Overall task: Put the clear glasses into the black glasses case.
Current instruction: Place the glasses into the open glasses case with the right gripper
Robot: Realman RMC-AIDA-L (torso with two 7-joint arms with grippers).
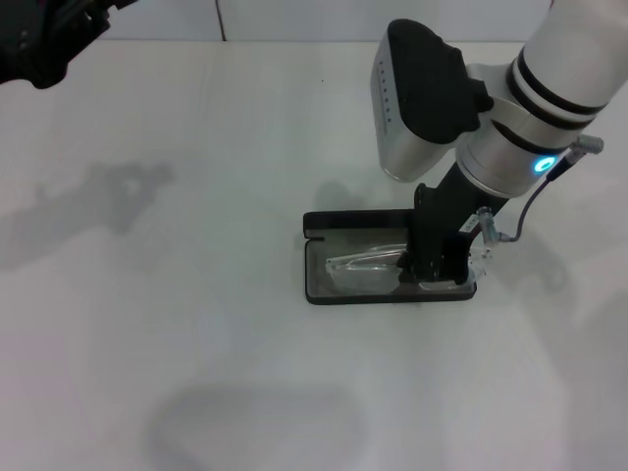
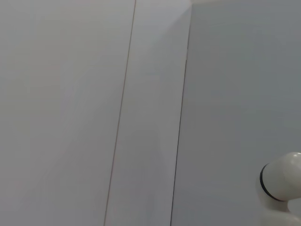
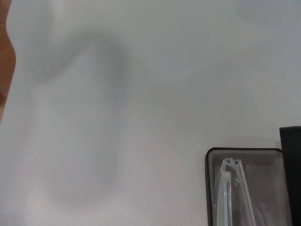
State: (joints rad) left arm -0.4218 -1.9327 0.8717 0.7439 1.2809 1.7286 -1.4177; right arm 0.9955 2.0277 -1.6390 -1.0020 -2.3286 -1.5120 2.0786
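The black glasses case (image 1: 312, 285) lies open on the white table, right of centre, its lid flat behind the grey-lined tray. My right gripper holds the clear glasses (image 1: 363, 267) over the tray, stretched along its length. My right gripper (image 1: 433, 265) reaches straight down over the right end of the case, partway along the glasses; their right end shows past its black body. In the right wrist view, one corner of the case (image 3: 207, 188) shows, with a clear arm of the glasses (image 3: 225, 188) over it. My left gripper (image 1: 39, 39) is raised at the far left corner, away from the case.
The white tabletop (image 1: 196, 294) spreads around the case, marked only by arm shadows. A pale wall runs along its far edge. The left wrist view shows only grey wall panels and a white robot joint (image 2: 284, 181).
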